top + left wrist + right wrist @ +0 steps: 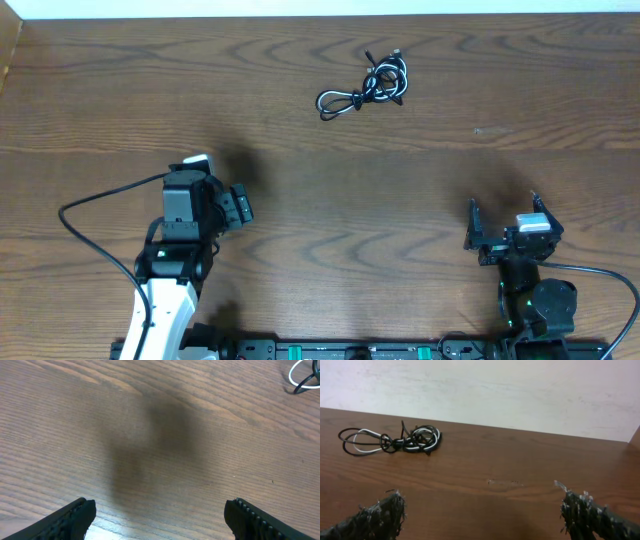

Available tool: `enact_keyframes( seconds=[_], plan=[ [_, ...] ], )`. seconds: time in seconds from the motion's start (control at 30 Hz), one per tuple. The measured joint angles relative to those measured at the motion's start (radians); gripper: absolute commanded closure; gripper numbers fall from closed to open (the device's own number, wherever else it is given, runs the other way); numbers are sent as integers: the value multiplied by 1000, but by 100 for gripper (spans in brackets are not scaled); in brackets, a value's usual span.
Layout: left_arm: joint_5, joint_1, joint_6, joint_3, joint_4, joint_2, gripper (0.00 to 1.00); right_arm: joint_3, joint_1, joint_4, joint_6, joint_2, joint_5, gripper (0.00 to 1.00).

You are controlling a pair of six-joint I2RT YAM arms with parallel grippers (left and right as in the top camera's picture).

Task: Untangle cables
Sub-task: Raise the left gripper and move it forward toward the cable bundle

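Note:
The cables (365, 88) lie in a small black and white knot on the far middle of the wooden table (330, 230), with one loop sticking out to the left. My left gripper (224, 180) hovers open at the near left, well short of them; its wrist view shows only a bit of the cables (306, 377) at the top right, beyond the left gripper (160, 505). At the near right my right gripper (505, 212) is open and holds nothing. In its wrist view the cables (400, 440) lie far ahead and to the left of the right gripper (481, 496).
A thick black robot wire (95, 215) loops out to the left of the left arm. The table's far edge meets a pale wall (495, 390) just behind the knot. A small scuff (504, 482) marks the wood ahead of the right gripper.

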Motion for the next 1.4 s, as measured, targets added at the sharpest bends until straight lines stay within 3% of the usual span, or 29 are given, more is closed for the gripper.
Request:
enact_keyframes(
  seconds=[0.53,1.4],
  plan=[
    [64,-1,53,61,-42,120,13,0,0,0,0,0,0,1],
    [86,-1,72,61,-5,124,13,0,0,0,0,0,0,1]
  ],
)
